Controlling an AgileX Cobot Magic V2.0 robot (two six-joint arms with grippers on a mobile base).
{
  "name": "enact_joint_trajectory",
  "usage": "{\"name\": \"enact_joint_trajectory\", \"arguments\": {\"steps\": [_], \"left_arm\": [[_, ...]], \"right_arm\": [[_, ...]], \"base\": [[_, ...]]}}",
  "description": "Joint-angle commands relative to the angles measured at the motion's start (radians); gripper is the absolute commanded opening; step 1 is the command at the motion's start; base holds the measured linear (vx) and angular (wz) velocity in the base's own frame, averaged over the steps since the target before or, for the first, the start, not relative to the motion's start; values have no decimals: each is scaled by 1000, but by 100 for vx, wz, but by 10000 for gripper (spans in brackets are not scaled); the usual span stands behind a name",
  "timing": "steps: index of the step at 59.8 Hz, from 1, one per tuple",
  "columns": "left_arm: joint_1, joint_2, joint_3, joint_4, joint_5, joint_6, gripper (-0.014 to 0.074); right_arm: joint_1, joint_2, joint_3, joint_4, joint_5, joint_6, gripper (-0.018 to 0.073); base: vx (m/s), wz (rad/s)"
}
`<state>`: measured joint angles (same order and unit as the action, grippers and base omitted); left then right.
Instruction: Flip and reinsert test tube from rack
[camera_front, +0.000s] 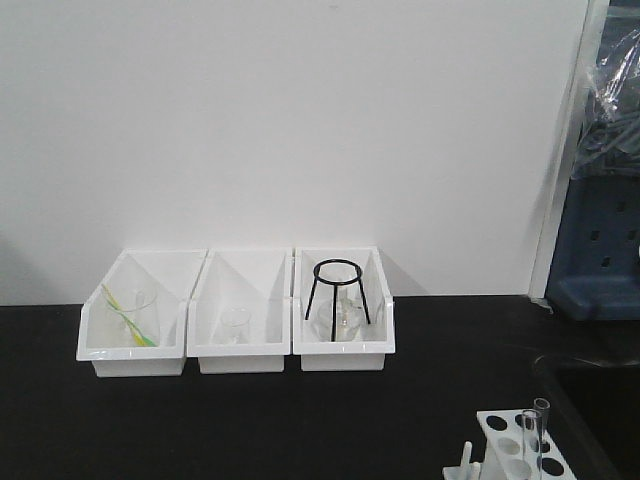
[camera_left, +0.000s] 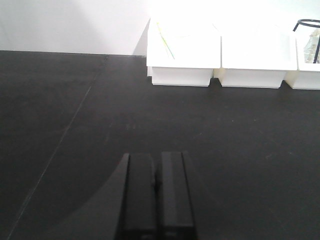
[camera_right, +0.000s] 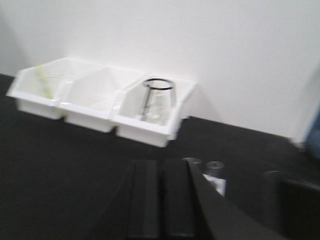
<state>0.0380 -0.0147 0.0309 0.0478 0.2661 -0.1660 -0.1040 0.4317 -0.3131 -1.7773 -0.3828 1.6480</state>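
The white rack (camera_front: 505, 447) sits at the front right corner of the black table, cut off by the frame edge. A clear test tube (camera_front: 541, 425) stands upright in it, with a second tube (camera_front: 528, 445) beside it. In the right wrist view, blurred tube mouths (camera_right: 215, 167) and a bit of the rack (camera_right: 220, 186) show just right of my right gripper (camera_right: 160, 163), which is shut and empty. My left gripper (camera_left: 156, 156) is shut with nothing in it, low over bare table far to the left. Neither gripper shows in the front view.
Three white bins (camera_front: 240, 350) line the back wall. The left one holds a beaker with a yellow-green stick (camera_front: 128, 312), the middle a small beaker (camera_front: 236, 325), the right a flask under a black ring stand (camera_front: 337, 290). A blue unit (camera_front: 600, 250) stands at right.
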Motion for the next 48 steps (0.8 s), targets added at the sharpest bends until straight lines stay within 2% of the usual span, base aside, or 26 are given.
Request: {"name": "enact_joint_trajectory", "arguments": {"steps": [1,6,9,12,15,17,21,23,29,32,36,42,48], "left_arm": [[-8,-1,2,-5,-83,0,-6],[-8,-1,2,-5,-83,0,-6],[-8,-1,2,-5,-83,0,-6],[-8,-1,2,-5,-83,0,-6],[-8,-1,2,-5,-83,0,-6],[-8,-1,2,-5,-83,0,-6],[-8,-1,2,-5,-83,0,-6],[-8,-1,2,-5,-83,0,-6],[-8,-1,2,-5,-83,0,-6],[-8,-1,2,-5,-83,0,-6],[-8,-1,2,-5,-83,0,-6],[-8,-1,2,-5,-83,0,-6],[-8,0,2,-5,-83,0,-6]], "right_arm": [[-3,13,-30,108,293,-65,-12],[-3,29,-30,288,538,-112,-12],[-3,37,-30,464,672,-194,-12],[-3,45,-30,698,783,-351,-12],[-3,52,-30,898,845,-587,-12],[-3,52,-30,1036,854,-782,-12],[-3,41,-30,1289,818,-1154,-12],[-3,24,-30,1406,790,-1304,-12],[-3,-54,-20,1679,727,-1614,-12],[-3,-114,15,1757,683,-1697,-12],[-3,-227,109,1807,601,-1728,-12],[-3,-387,245,1811,527,-1661,-12],[-2,-452,349,1758,472,-1562,-12]], "base": [[0,0],[0,0],[0,0],[0,0],[0,0],[0,0],[0,0],[0,0],[0,0],[0,0],[0,0],[0,0],[0,0]]}}
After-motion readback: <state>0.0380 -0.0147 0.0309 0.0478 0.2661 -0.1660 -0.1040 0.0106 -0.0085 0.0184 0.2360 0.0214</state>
